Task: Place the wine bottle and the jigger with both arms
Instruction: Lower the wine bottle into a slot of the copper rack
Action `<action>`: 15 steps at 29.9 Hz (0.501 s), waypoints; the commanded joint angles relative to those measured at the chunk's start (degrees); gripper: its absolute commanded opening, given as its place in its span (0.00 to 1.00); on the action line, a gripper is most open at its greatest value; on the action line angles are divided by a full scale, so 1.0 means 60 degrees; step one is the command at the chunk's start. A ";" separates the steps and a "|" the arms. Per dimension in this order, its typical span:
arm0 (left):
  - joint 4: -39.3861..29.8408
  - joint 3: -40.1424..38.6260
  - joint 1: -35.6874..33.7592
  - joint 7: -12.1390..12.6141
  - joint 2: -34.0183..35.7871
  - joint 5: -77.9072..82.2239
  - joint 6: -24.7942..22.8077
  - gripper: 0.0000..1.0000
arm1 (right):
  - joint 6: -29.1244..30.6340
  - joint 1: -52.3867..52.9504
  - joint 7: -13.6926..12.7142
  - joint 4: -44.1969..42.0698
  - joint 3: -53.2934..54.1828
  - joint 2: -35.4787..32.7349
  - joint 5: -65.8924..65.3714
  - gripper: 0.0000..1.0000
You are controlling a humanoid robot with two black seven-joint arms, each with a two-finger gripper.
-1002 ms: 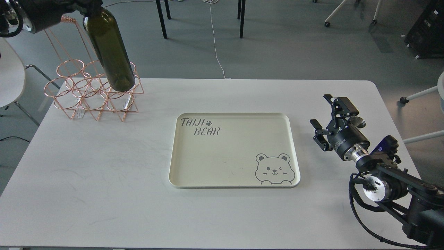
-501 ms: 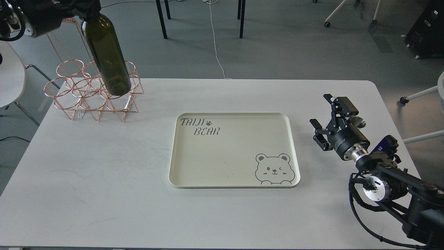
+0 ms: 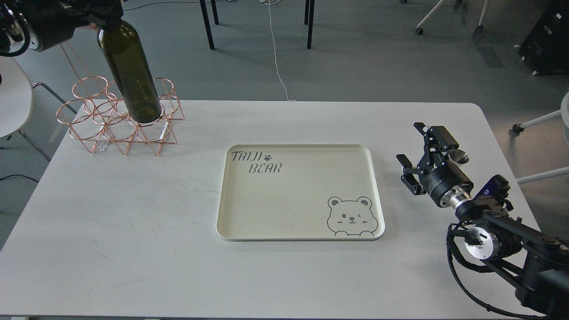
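The dark green wine bottle (image 3: 131, 71) hangs tilted at the far left, its base over the front rings of a copper wire rack (image 3: 84, 126). My left gripper (image 3: 103, 12) at the top left corner is shut on the bottle's neck, which it hides. My right gripper (image 3: 411, 143) is open and empty above the table near the right edge, right of the tray. The shiny steel jigger (image 3: 460, 155) shows only in part, just behind and to the right of the right gripper.
A cream tray (image 3: 289, 200) printed "TAIJI BEAR" with a bear drawing lies flat at the table's middle. The white table (image 3: 133, 231) spreads around it. Chairs and table legs stand on the floor beyond the far edge.
The left gripper has carried the bottle to the left and slightly down, bringing its base over the rack's rings. The right gripper has hardly moved.
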 commanded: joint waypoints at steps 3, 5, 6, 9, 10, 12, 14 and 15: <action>0.0031 -0.0001 0.0151 0.0000 -0.0063 0.0001 0.0089 0.09 | 0.0005 -0.0001 0.0000 0.0000 0.0015 -0.0012 0.0006 0.97; 0.0046 -0.0001 0.0166 0.0000 -0.0136 0.0015 0.0103 0.09 | 0.0005 -0.0001 0.0000 0.0000 0.0029 -0.0012 -0.0009 0.97; 0.0089 -0.0001 0.0181 0.0000 -0.0136 0.0015 0.0118 0.09 | 0.0005 -0.0001 0.0000 0.0000 0.0029 -0.0012 -0.0009 0.97; 0.0280 -0.0001 0.0341 0.0000 -0.0209 0.0015 0.0264 0.09 | 0.0005 -0.0001 0.0000 0.0000 0.0015 -0.0012 -0.0009 0.97; 0.0309 -0.0001 0.0356 0.0000 -0.0239 0.0015 0.0293 0.09 | 0.0005 -0.0001 0.0000 0.0000 0.0015 -0.0012 -0.0009 0.97; 0.0382 -0.0001 0.0371 0.0000 -0.0297 0.0015 0.0338 0.10 | 0.0005 -0.0030 0.0000 0.0000 0.0015 -0.0012 -0.0009 0.97; 0.0426 -0.0001 0.0371 0.0000 -0.0356 0.0015 0.0338 0.10 | 0.0005 -0.0074 0.0000 0.0000 0.0015 0.0002 -0.0009 0.97; 0.0485 -0.0001 0.0386 0.0000 -0.0385 0.0015 0.0338 0.10 | -0.0010 -0.0103 0.0000 0.0014 0.0015 -0.0012 -0.0009 0.97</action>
